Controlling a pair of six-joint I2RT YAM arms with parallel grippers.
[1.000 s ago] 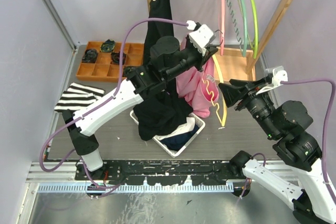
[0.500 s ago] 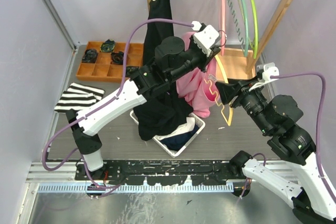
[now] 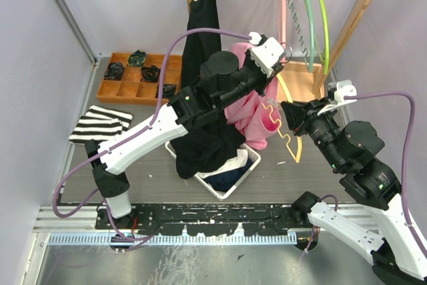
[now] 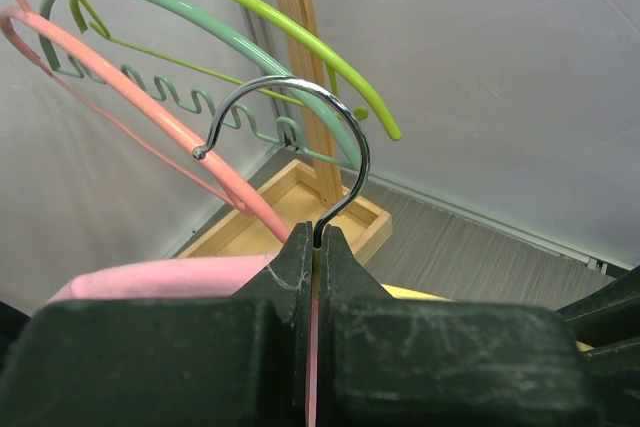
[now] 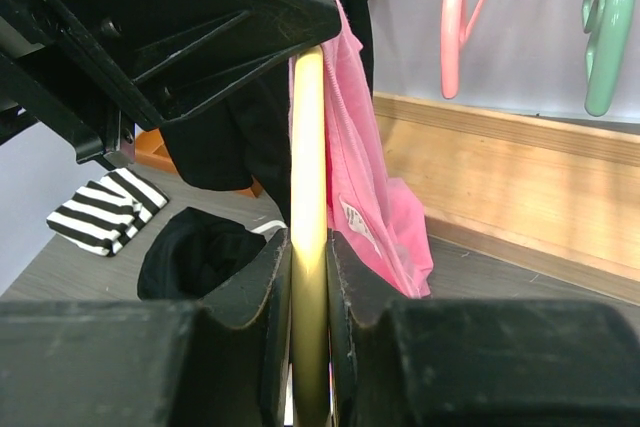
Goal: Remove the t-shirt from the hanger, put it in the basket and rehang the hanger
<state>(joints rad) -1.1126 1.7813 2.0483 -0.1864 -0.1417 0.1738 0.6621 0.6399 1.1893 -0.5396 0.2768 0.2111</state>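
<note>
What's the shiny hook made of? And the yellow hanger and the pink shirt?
The hook looks like metal wire: silvery, mirror-shiny, with bright glints. The hanger is probably plastic or coated: smooth, even yellow, softly glossy. The t-shirt is thin, soft cloth, matte, hanging in loose folds.

The left arm (image 3: 153,131) and right arm (image 3: 363,145) share white link shells (image 3: 347,228), black cylindrical joint housings (image 3: 217,70) and a looping purple cable (image 3: 175,48) each. White camera blocks (image 3: 270,55) cap both wrists. The jaws are scuffed black.
</note>
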